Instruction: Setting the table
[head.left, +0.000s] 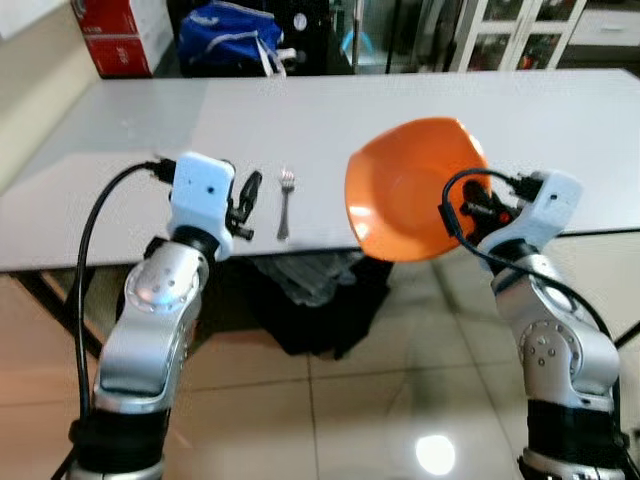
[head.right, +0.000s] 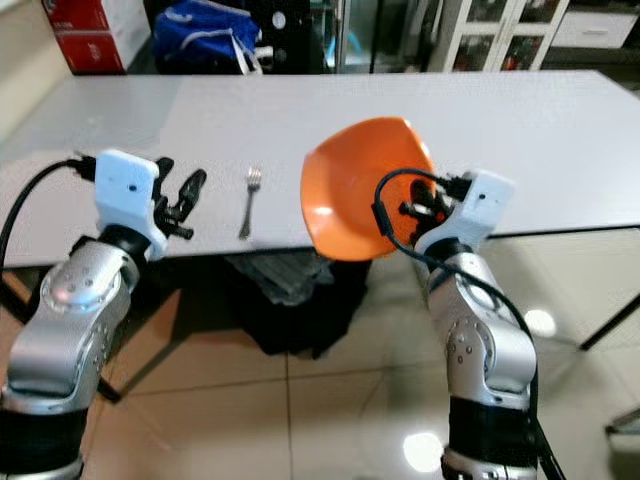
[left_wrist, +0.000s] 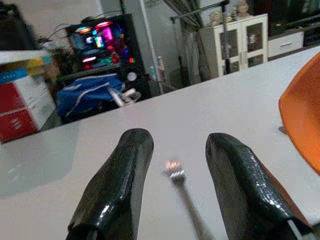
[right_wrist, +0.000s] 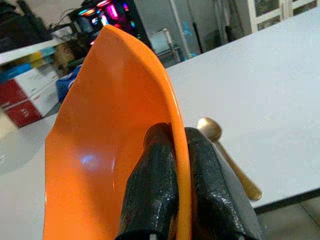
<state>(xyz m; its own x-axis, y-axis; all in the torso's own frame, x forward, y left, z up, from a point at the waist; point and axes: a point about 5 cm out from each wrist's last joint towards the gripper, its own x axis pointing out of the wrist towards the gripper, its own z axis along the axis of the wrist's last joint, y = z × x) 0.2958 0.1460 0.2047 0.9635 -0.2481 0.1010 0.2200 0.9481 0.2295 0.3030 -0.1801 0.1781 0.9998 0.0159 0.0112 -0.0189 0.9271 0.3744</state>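
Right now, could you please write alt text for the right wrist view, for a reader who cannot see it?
The right gripper is shut on the rim of an orange bowl, holding it tilted on edge above a white table. A gold spoon lies on the table just behind the bowl, near the table's front edge.

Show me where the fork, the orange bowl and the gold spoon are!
fork (head.left: 285, 205), left eye view, middle of its handle
orange bowl (head.left: 400, 190), left eye view, inside of the bowl
gold spoon (right_wrist: 210, 128), right wrist view, its round scoop
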